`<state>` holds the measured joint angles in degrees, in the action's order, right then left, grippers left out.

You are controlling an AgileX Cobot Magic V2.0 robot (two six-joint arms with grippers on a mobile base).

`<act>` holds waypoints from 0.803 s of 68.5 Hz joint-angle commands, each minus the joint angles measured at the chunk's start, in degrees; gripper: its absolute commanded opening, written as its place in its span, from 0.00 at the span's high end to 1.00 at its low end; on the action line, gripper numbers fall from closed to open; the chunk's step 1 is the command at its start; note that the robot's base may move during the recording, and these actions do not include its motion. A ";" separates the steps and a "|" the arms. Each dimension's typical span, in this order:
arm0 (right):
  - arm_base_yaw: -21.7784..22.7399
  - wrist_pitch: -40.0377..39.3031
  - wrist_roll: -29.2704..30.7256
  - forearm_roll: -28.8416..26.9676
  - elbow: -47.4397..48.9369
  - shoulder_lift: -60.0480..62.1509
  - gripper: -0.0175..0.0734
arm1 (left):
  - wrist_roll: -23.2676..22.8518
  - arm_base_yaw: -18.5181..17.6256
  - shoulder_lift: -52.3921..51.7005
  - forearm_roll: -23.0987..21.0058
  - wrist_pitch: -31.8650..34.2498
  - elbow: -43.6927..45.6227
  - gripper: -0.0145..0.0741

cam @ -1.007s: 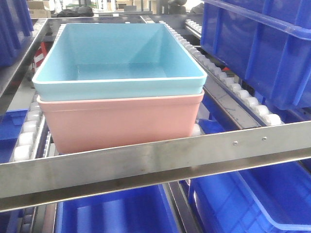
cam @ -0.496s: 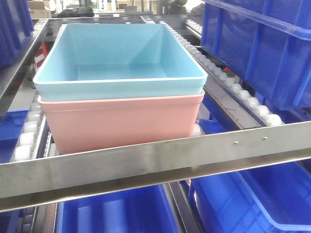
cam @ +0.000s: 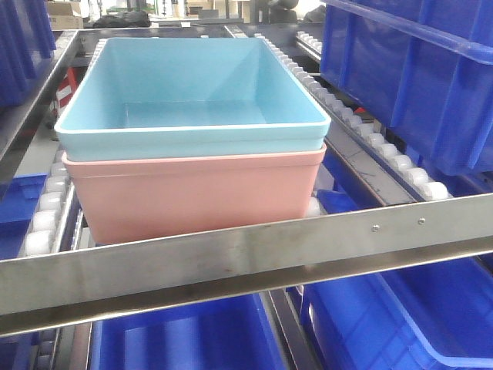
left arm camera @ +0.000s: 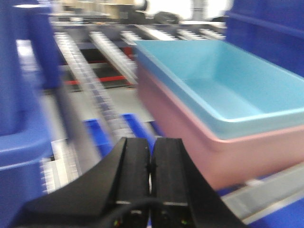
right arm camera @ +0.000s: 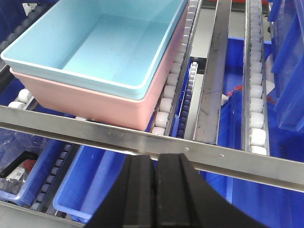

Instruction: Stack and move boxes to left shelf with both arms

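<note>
The sky-blue box [cam: 192, 100] sits nested in the salmon-pink box [cam: 192, 196], and the stack rests on the left shelf's rollers [cam: 42, 216] just behind the steel front rail [cam: 231, 258]. The same stack shows in the left wrist view, blue box [left arm camera: 218, 90] over pink box [left arm camera: 237, 152], and in the right wrist view, blue box [right arm camera: 99, 42] over pink box [right arm camera: 95, 107]. My left gripper [left arm camera: 151, 142] is shut and empty, off the stack's left side. My right gripper [right arm camera: 156, 159] is shut and empty, in front of the rail [right arm camera: 142, 140], right of the stack.
Large dark blue crates stand on the right [cam: 416, 77] and on the level below [cam: 385, 324]. Another roller lane and steel rails [right arm camera: 256, 95] run right of the stack. A dark blue crate [left arm camera: 19, 95] lies left of my left gripper.
The stack has barely shifted in the front view. The left wrist view is motion-blurred.
</note>
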<state>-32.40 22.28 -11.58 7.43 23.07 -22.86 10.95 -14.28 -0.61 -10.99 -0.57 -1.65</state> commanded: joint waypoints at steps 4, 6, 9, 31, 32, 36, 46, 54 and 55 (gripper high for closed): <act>-0.01 -5.16 0.58 0.56 1.54 -0.14 0.75 | 0.31 7.23 -0.75 -0.61 4.65 -1.47 0.84; -0.01 -5.16 0.58 0.56 1.54 -0.14 0.75 | 0.31 8.77 -0.75 -0.61 4.65 -1.47 0.84; -0.01 -5.16 0.58 0.56 1.54 -0.14 0.75 | 0.31 10.84 -0.75 -0.61 4.65 -1.47 0.84; -0.01 -5.16 0.58 0.56 1.54 -0.14 0.75 | -0.62 20.11 -0.75 -0.61 4.75 -1.47 0.84; -0.01 -5.16 0.58 0.56 1.54 -0.14 0.75 | -0.62 20.23 -0.75 -0.61 4.75 -1.47 0.84; -0.01 -5.16 0.58 0.56 1.54 -0.14 0.75 | -0.62 20.23 -0.75 -0.61 4.75 -1.47 0.84; -0.01 -5.16 0.58 0.56 1.54 -0.14 0.75 | -0.62 20.11 -0.75 -0.61 4.75 -1.47 0.84; -0.01 -5.16 0.58 0.56 1.54 -0.14 0.75 | -0.62 20.11 -0.75 -0.61 4.75 -1.47 0.84; -0.01 -5.16 0.58 0.56 1.54 -0.14 0.75 | -0.62 20.11 -0.75 -0.61 4.75 -1.47 0.84</act>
<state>-32.40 22.28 -11.58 7.43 23.07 -22.86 10.85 5.82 -0.61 -11.14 -0.77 -1.65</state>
